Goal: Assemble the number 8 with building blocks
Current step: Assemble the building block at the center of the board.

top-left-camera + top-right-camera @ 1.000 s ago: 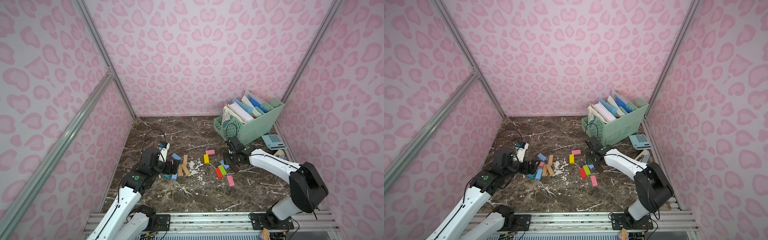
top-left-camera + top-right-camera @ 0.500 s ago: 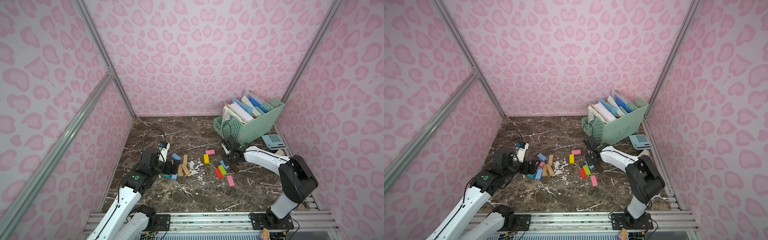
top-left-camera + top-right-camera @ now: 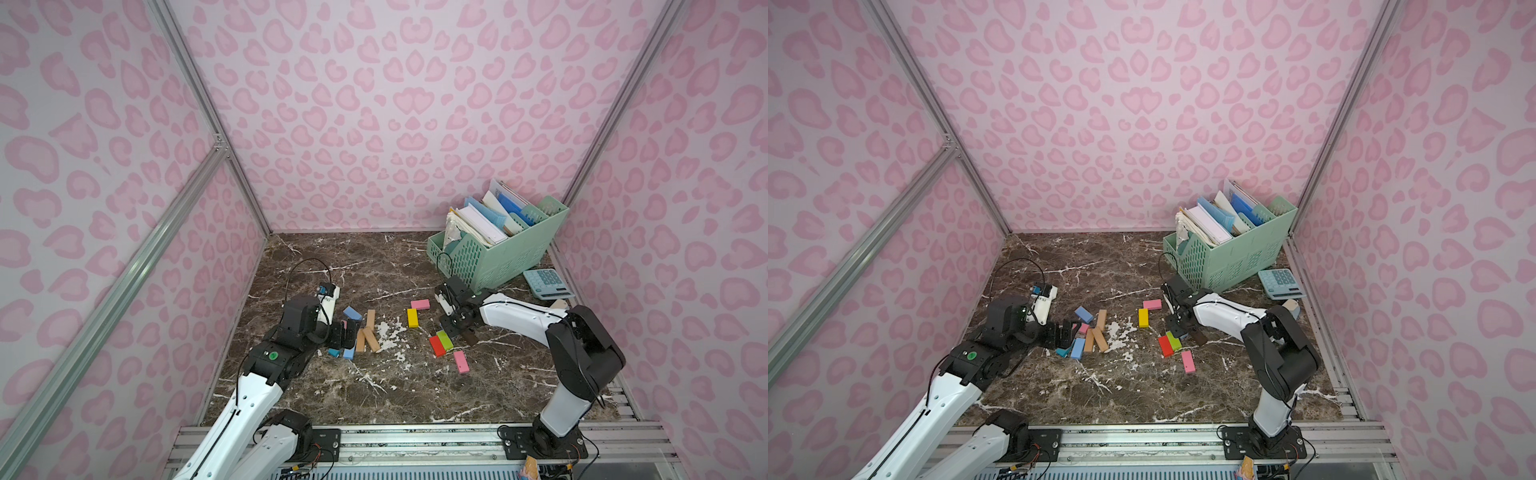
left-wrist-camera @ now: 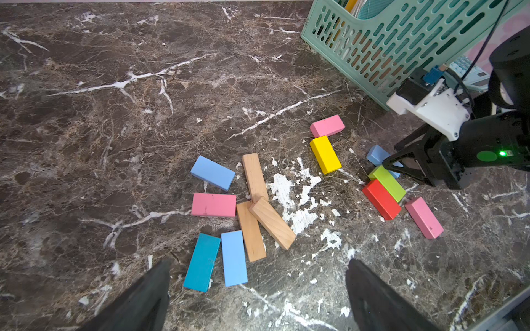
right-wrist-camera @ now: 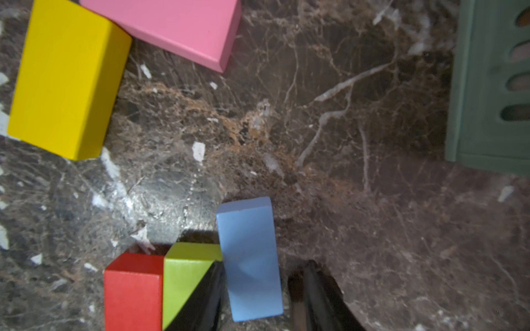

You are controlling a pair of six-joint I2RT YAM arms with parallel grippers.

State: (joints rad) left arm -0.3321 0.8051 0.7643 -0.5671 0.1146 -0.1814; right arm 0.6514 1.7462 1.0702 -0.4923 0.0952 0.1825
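Note:
The building blocks lie loose in two groups, and the number 8 is not in view. My right gripper [image 5: 263, 263] [image 3: 451, 328] is down at the table with its jaws narrow on either side of a light blue block [image 5: 249, 258]. One finger is at the block's side and a thin gap shows at the other. Green [image 5: 183, 269] and red [image 5: 133, 289] blocks lie beside it, with yellow [image 3: 412, 318] and pink [image 3: 420, 304] farther back. My left gripper [image 4: 258, 262] [image 3: 347, 334] hangs wide open and empty beside teal [image 4: 202, 262], light blue [image 4: 233, 258], pink [image 4: 213, 205] and tan [image 4: 251, 232] blocks.
A mint-green file basket [image 3: 498, 257] full of papers stands at the back right, close behind my right gripper. A blue-grey calculator [image 3: 546, 282] lies beside it by the right wall. Another pink block [image 3: 461, 362] and a dark brown one [image 3: 1198, 337] lie near the red block.
My right gripper has shifted toward the blocks and its jaws have narrowed round the light blue block. The right arm's elbow swung inward. The left arm has not moved.

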